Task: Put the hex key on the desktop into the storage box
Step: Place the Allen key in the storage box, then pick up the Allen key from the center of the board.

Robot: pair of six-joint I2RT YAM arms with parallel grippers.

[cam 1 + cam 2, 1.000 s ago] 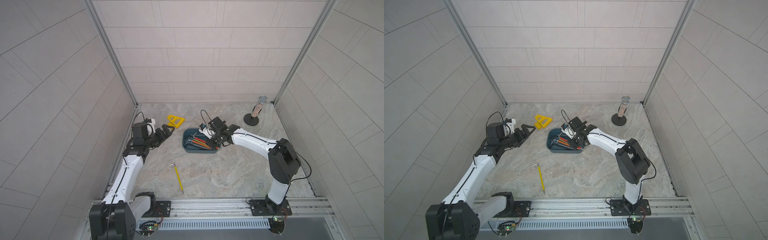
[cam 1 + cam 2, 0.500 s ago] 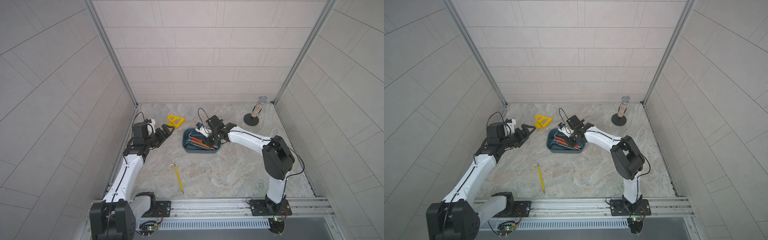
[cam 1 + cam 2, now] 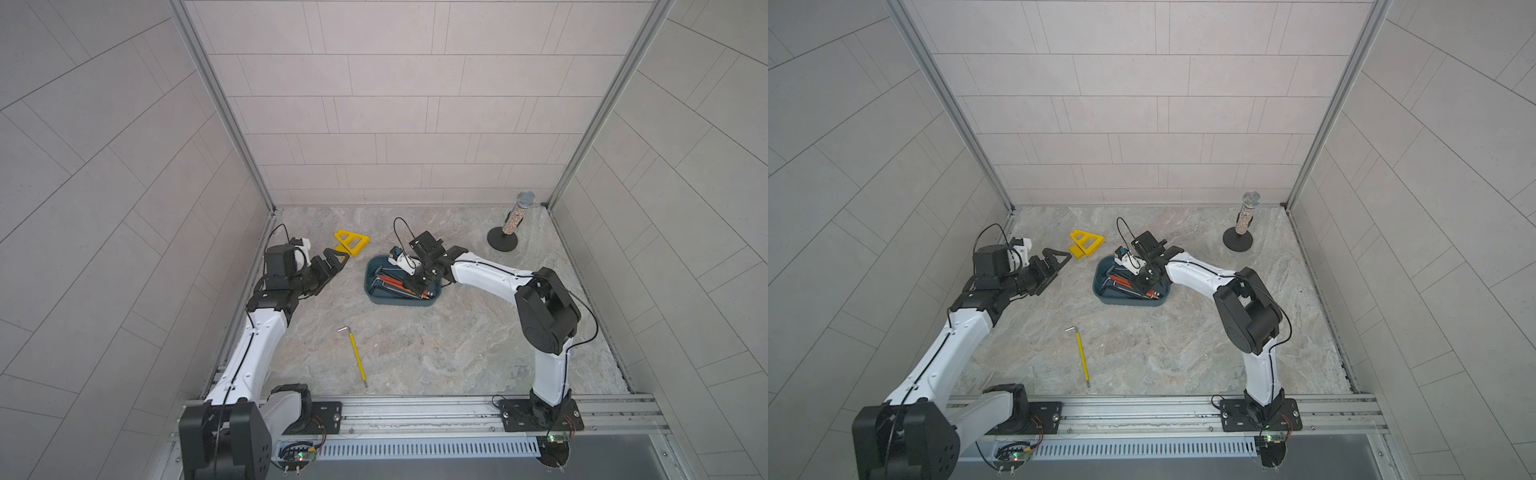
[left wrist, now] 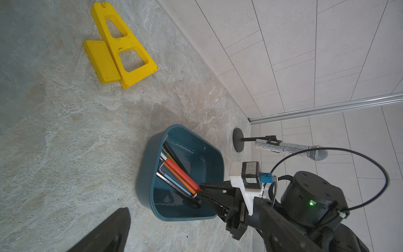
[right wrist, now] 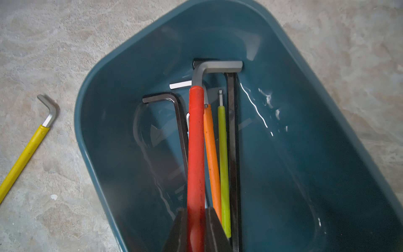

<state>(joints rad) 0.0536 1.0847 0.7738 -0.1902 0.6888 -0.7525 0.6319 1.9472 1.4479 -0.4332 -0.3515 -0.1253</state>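
Note:
The teal storage box [image 3: 374,296] [image 3: 1100,291] sits mid-desktop and holds several hex keys. My right gripper [image 5: 196,227] [image 3: 415,284] reaches low into the box and is shut on a red-sleeved hex key [image 5: 196,152] [image 4: 181,174], which lies along the others. A yellow-sleeved hex key [image 3: 355,353] [image 3: 1081,357] [image 5: 24,157] lies alone on the desktop [image 3: 457,353], nearer the front, untouched. My left gripper [image 3: 332,264] [image 3: 1054,264] hovers open and empty to the left of the box; both of its fingers [image 4: 109,233] show in the left wrist view.
A yellow triangular piece [image 3: 351,242] [image 4: 122,50] lies at the back left, just beyond my left gripper. A glittery microphone on a round black stand [image 3: 513,224] is at the back right corner. Tiled walls enclose three sides; an aluminium rail [image 3: 415,409] runs along the front.
My right gripper has shifted a little to the left inside the box, still holding the red key. The left arm and the yellow key have not moved.

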